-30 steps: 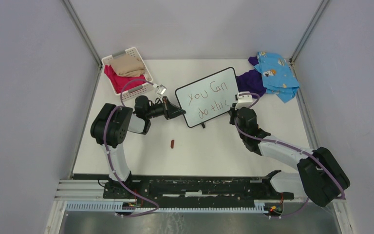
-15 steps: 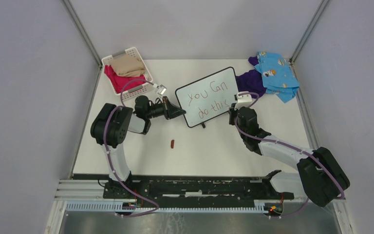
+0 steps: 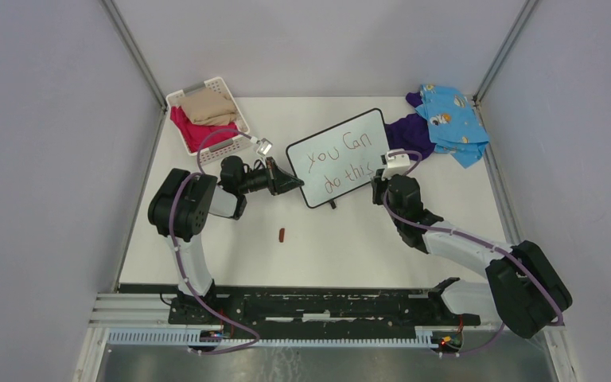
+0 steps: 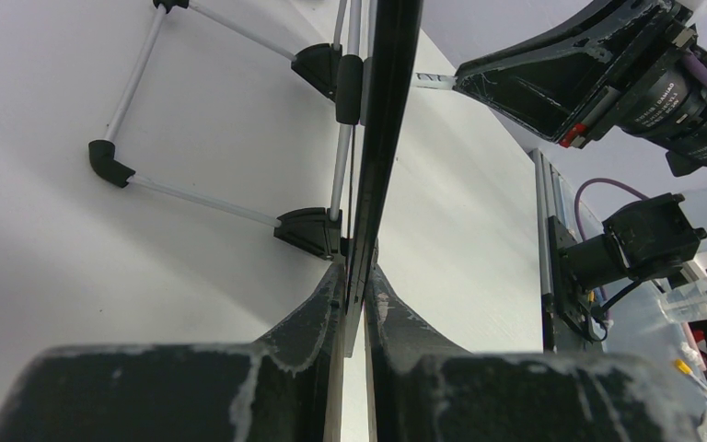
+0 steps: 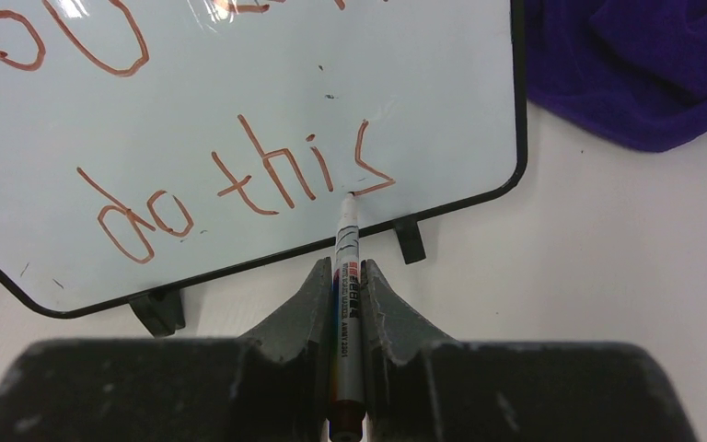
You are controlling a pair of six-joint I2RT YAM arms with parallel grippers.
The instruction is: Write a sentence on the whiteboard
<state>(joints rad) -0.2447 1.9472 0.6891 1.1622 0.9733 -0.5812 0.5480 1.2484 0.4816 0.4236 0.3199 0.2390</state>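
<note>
The whiteboard [image 3: 342, 155] stands tilted on its black feet in the middle of the table, seen face-on in the right wrist view [image 5: 239, 92] and edge-on in the left wrist view [image 4: 382, 138]. The sentence [image 3: 340, 163] reads "you can do this" in reddish-brown marker, its lower line [image 5: 239, 180] close in the right wrist view. My left gripper [image 3: 293, 184] [image 4: 357, 276] is shut on the board's left edge. My right gripper [image 3: 379, 177] [image 5: 345, 272] is shut on a white marker [image 5: 346, 267], whose tip touches the board at the foot of the last "s".
A white basket [image 3: 207, 119] with beige and red cloths sits at the back left. Purple cloth [image 3: 410, 131] [image 5: 644, 64] and blue patterned cloth [image 3: 449, 119] lie behind the board at the right. A small dark red cap [image 3: 282, 235] lies on the table in front.
The right gripper has shifted very slightly left along the board; the left arm and the board have not moved.
</note>
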